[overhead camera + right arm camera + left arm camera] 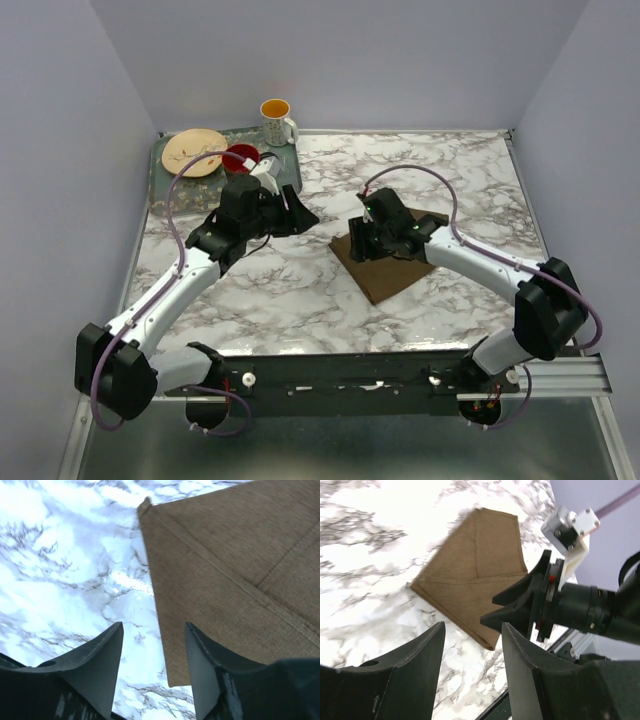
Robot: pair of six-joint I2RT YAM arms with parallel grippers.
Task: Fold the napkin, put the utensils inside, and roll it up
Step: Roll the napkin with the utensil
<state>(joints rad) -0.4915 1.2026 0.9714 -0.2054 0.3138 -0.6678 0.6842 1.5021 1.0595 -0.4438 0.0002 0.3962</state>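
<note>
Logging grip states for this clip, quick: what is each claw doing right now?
Left claw: open, holding nothing.
Right claw: open, holding nothing, over the napkin edge.

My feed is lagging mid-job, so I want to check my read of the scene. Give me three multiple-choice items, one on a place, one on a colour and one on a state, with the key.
1. Where does the napkin lie?
A) on the plate
B) on the marble table, below the right gripper
C) over the mug

2. What colour is the bowl on the tray?
A) blue
B) green
C) red

3. How do the right gripper's jaws stand?
A) shut on the napkin
B) open, with nothing between them
C) out of view

Key:
1 B: the top view shows the napkin folded on the marble, under that gripper.
2 C: the bowl is plainly red.
3 B: the right wrist view shows the jaws apart above the napkin's edge.
</note>
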